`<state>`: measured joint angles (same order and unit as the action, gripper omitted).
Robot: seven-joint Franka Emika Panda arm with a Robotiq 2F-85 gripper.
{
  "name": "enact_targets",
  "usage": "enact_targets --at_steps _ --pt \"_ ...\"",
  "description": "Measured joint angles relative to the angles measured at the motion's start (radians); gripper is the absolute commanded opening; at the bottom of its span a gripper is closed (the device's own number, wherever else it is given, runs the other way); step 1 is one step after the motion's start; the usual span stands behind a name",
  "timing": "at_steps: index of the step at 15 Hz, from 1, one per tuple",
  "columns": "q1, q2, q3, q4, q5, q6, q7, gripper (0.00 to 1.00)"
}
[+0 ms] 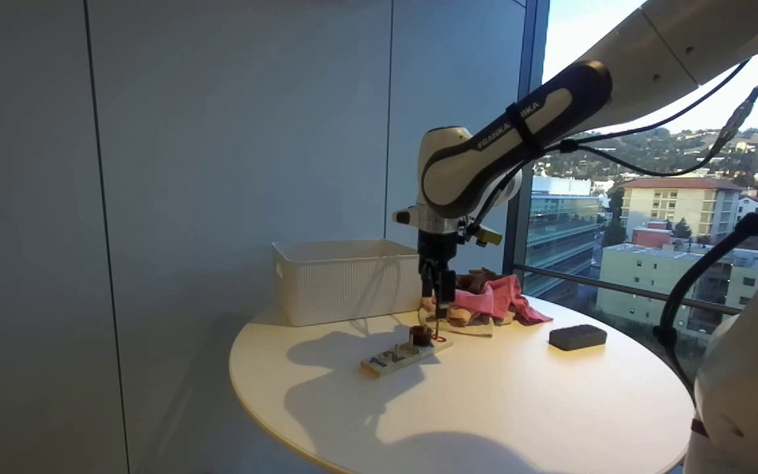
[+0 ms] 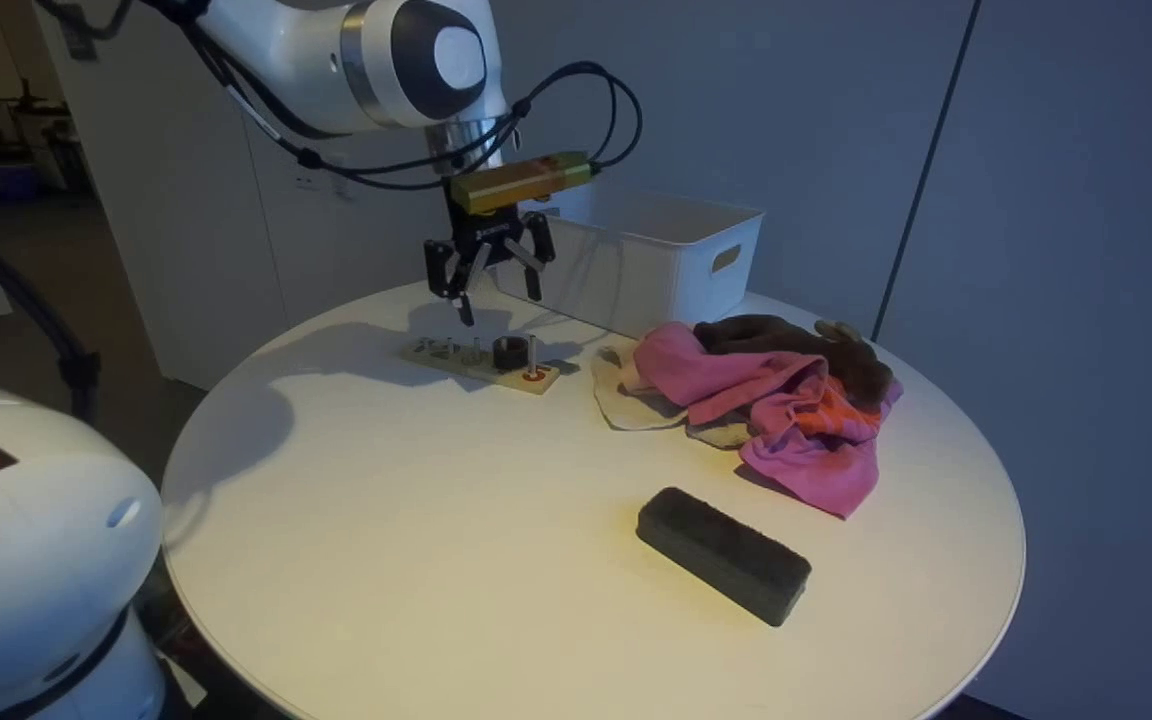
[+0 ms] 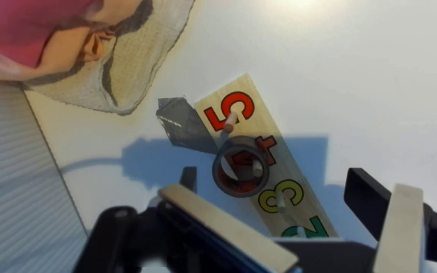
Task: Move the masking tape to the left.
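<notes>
A dark roll of tape sits on a wooden board with printed numbers and short pegs. It rests at the number 4, around that peg, and partly overhangs the board's edge. The roll shows in both exterior views, near the end of the board with the 5. A shiny grey flap lies beside the board and meets the roll; I cannot tell if it is the tape's loose end. My gripper is open and empty, above the board; it also shows in both exterior views.
A white ribbed bin stands behind the board. A heap of pink and beige cloth lies beside the bin, close to the board's 5 end. A dark grey block lies on the round white table.
</notes>
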<state>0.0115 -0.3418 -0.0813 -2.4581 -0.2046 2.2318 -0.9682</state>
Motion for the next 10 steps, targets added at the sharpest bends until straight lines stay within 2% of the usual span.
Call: enact_targets --at_steps 7,8,10 --pt "0.0 -0.219 0.011 0.057 0.007 -0.385 0.341 1.0" --pt "-0.001 -0.235 0.01 0.06 0.009 -0.419 0.39 1.0" --pt "0.004 -0.242 0.005 0.056 0.008 -0.426 0.397 1.0"
